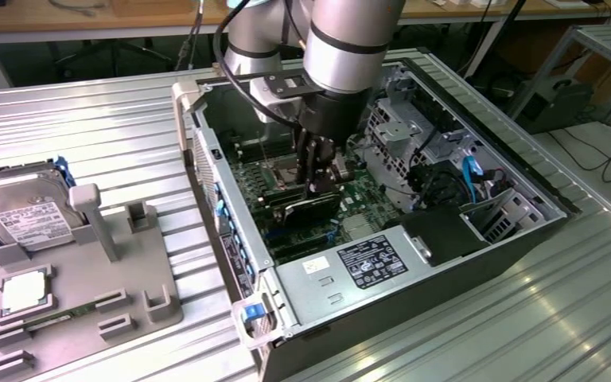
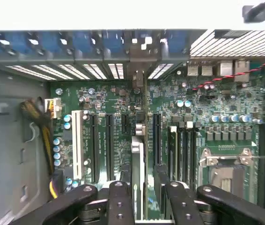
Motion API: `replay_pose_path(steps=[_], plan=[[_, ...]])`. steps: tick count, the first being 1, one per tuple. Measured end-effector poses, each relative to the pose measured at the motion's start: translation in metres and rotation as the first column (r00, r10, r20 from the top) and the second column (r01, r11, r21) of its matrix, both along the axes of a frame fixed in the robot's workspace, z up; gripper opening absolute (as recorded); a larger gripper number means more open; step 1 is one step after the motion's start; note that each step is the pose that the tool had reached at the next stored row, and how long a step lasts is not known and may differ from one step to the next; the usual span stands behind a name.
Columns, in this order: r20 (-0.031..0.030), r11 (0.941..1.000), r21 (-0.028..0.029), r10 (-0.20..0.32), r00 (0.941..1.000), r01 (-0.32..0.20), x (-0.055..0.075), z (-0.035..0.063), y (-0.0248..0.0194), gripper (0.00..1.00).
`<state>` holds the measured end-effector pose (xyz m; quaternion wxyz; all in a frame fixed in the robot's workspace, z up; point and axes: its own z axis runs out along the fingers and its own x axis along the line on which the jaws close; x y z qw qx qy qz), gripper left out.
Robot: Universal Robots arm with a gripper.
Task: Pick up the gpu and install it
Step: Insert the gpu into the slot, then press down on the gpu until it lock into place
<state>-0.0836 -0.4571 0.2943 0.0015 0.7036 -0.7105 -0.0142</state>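
The gpu [image 1: 308, 208] is a thin dark card low inside the open PC case [image 1: 231, 239], just above the green motherboard [image 1: 364, 199]. My gripper [image 1: 318, 185] reaches down into the case and is part open around the card's upper edge. In the wrist view the gpu [image 2: 137, 159] appears edge-on between the black fingers [image 2: 119, 204]. It runs toward its silvery bracket [image 2: 138, 79] at the case's rear slot openings. The card stands over the expansion slots [image 2: 109, 145]; whether it is seated in one is hidden.
A silver hard drive [image 1: 25, 211] and a square CPU chip [image 1: 25, 290] rest on the grey fixture [image 1: 125, 302] at the exterior view's left. Inside the case are the power supply [image 1: 367, 261], the drive cage [image 1: 406, 127], a blue cable [image 1: 473, 171] and the CPU socket [image 2: 226, 171].
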Motion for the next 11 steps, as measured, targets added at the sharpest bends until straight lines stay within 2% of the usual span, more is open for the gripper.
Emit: replay_pose_path(steps=[1,2,3,11], plan=[[0.0005,1.0,-0.0078,0.0,1.0,0.0,0.0,0.0097,0.0001,0.26],[0.0004,1.0,-0.0077,0.0,1.0,0.0,0.0,0.0097,0.0001,0.13],[0.0004,1.0,-0.0077,0.0,1.0,0.0,0.0,0.0097,0.0001,0.11],[0.0005,1.0,-0.0077,0.0,1.0,0.0,0.0,0.0097,0.0001,0.11]])
